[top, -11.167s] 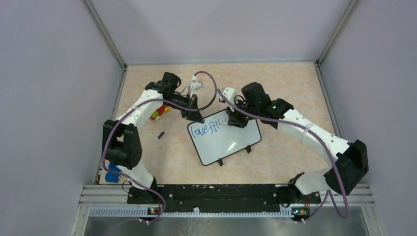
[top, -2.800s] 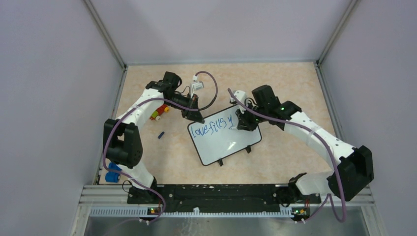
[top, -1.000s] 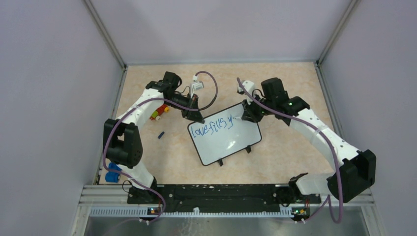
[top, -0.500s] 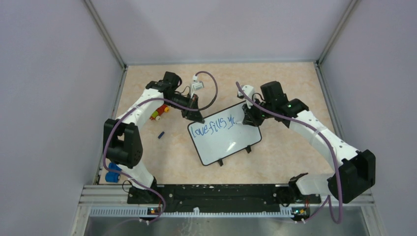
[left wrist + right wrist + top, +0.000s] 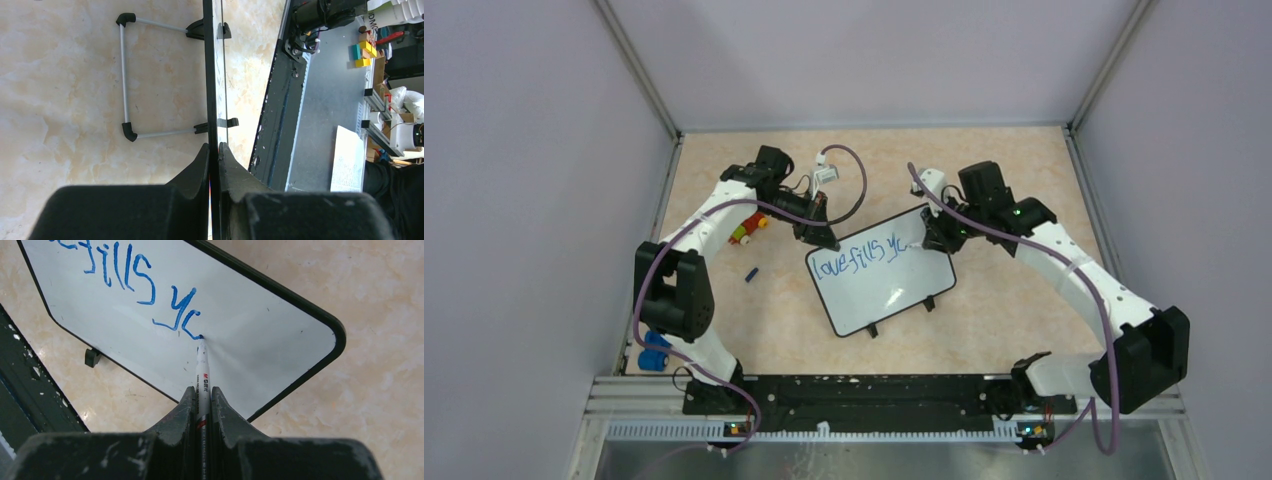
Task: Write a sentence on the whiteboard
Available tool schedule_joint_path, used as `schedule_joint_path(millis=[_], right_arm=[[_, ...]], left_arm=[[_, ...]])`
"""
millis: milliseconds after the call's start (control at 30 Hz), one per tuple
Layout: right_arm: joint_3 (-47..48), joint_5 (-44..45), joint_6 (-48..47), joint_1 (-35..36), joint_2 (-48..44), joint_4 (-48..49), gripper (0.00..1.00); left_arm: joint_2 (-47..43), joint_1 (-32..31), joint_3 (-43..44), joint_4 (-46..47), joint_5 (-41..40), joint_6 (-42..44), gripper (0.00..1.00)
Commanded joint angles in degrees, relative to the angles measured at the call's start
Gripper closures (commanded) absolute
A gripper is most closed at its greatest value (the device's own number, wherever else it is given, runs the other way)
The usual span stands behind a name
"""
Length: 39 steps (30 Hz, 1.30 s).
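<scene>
The whiteboard (image 5: 886,297) lies tilted at the table's middle. The sentence (image 5: 861,256) on it is blue lettering that reads "love fills yc" along the upper edge. My left gripper (image 5: 821,238) is shut on the whiteboard's upper left edge. In the left wrist view the whiteboard (image 5: 212,75) is edge-on between the left gripper's (image 5: 214,148) jaws. My right gripper (image 5: 938,238) is shut on a white marker (image 5: 202,374). The marker's tip touches the whiteboard (image 5: 270,345) at the end of the "c" of the sentence (image 5: 145,295). The right gripper (image 5: 202,393) grips the marker's barrel.
Coloured blocks (image 5: 748,229) lie by the left arm and a small blue cap (image 5: 751,274) lies left of the board. Blue objects (image 5: 654,352) sit at the near left. The whiteboard's wire stand (image 5: 124,85) shows underneath. A black rail (image 5: 864,393) runs along the near edge.
The lettering has grown from "love fill" to "love fills yc". My right gripper has moved rightward along the board with the marker. The left gripper has stayed clamped.
</scene>
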Motion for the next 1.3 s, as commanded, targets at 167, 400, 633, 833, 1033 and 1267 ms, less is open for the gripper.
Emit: schedule_joint_path(millis=[167, 400, 633, 833, 1033, 1267], right_arm=[[5.6, 1.0, 0.0, -0.8, 1.1, 3.0, 1.00], [5.1, -0.2, 0.7, 0.4, 1.8, 3.4, 1.00], [4.7, 0.0, 0.8, 2.2, 1.8, 3.3, 1.00], [4.6, -0.2, 0.8, 2.7, 1.1, 2.7, 1.00], [5.5, -4.5, 0.8, 0.1, -1.9, 0.9, 1.00], [4.5, -3.3, 0.3, -2.0, -2.4, 1.2, 1.00]], left_arm=[[0.1, -0.7, 1.1, -0.8, 2.4, 2.2, 1.00], [0.2, -0.7, 1.2, -0.9, 2.4, 2.4, 1.00], [-0.1, -0.7, 1.0, -0.9, 2.3, 2.3, 1.00], [-0.1, -0.7, 0.9, -0.9, 2.2, 2.4, 1.00], [-0.4, -0.7, 0.9, -0.8, 2.3, 2.4, 1.00], [-0.8, -0.7, 0.7, -0.8, 2.2, 2.3, 1.00]])
